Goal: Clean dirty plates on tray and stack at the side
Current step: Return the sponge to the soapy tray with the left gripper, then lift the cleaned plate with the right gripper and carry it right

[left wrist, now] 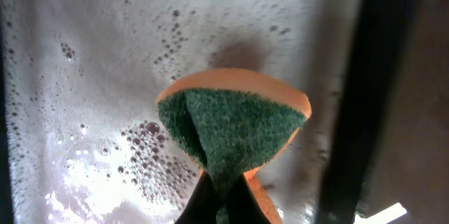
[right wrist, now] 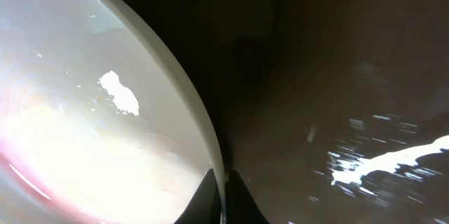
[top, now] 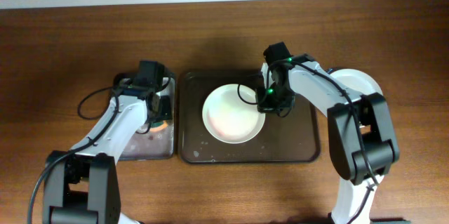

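Note:
A pale plate with faint pink smears lies on the dark brown tray. My right gripper is shut on the plate's right rim; the right wrist view shows the rim pinched between the fingers. A second white plate lies on the table at the right, partly hidden by the right arm. My left gripper is shut on an orange and green sponge, folded between the fingers, over the soapy grey metal tray.
The grey metal tray sits just left of the brown tray, holding foamy water. Wet streaks and droplets lie on the brown tray's floor. Bare wooden table surrounds both trays.

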`<state>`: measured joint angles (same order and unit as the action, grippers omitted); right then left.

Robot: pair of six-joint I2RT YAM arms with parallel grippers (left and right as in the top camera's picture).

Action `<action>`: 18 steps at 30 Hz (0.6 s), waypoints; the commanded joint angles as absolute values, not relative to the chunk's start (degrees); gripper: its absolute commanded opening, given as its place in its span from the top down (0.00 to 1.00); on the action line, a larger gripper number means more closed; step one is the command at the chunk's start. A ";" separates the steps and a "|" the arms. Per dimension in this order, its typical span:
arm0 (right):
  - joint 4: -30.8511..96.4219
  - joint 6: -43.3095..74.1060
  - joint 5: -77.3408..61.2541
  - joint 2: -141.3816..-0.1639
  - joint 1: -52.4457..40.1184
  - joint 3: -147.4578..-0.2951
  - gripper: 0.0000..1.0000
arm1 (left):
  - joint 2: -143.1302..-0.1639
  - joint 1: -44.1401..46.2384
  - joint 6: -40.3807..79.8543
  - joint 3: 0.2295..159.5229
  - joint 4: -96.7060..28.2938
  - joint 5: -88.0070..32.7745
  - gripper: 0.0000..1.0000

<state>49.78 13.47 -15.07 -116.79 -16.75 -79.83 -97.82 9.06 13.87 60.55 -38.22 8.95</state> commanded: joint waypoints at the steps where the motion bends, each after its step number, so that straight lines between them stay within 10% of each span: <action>1: 50.76 13.69 -6.28 -109.32 -16.86 -79.46 0.96 | -97.17 6.52 13.17 56.93 -34.57 8.34 1.00; 9: 54.54 13.74 6.15 -99.74 -16.95 -79.46 0.96 | -97.17 5.85 13.17 54.26 -27.44 8.32 0.99; 15: 55.99 13.98 19.09 -93.60 -20.88 -79.46 0.96 | -97.17 5.85 13.17 54.26 -26.59 6.57 0.53; 18: 55.96 13.96 26.39 -92.03 -24.12 -79.46 0.96 | -97.17 5.85 13.17 54.26 -26.61 6.59 0.45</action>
